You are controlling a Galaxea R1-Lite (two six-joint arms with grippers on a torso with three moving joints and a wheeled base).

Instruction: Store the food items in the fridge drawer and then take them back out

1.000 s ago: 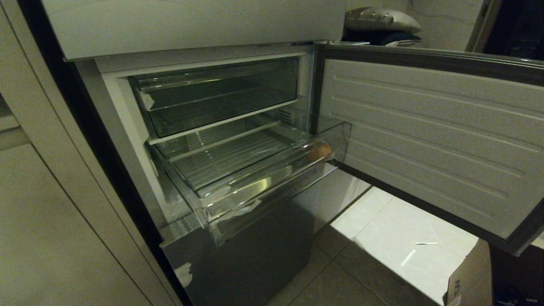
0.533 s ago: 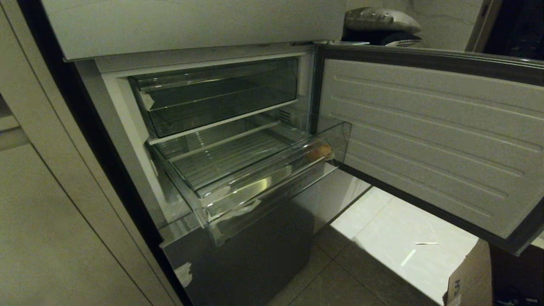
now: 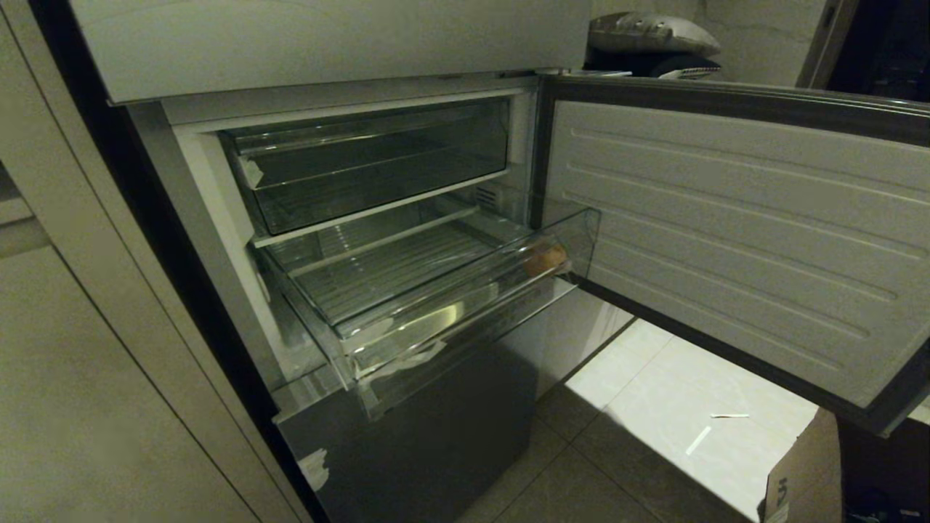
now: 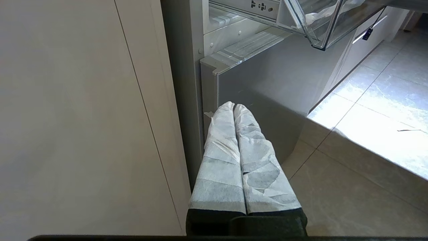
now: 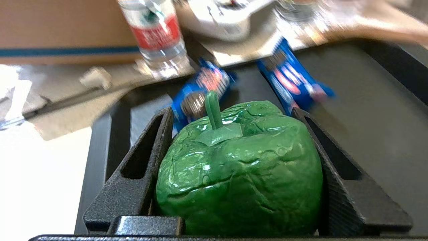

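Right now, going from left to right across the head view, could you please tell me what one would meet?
Cupboard panel → fridge drawer → orange-brown food lump in the drawer's right end → open fridge door → cardboard box.

1. Cardboard box (image 3: 799, 472), at the lower right of the head view: dark printed letters on its side, cut off by the box edge, not legible.
2. Water bottle (image 5: 157, 36), right wrist view: red label with pale print, blurred, unreadable.
3. Blue snack packets (image 5: 291, 80): white and red logo, blurred, unreadable.
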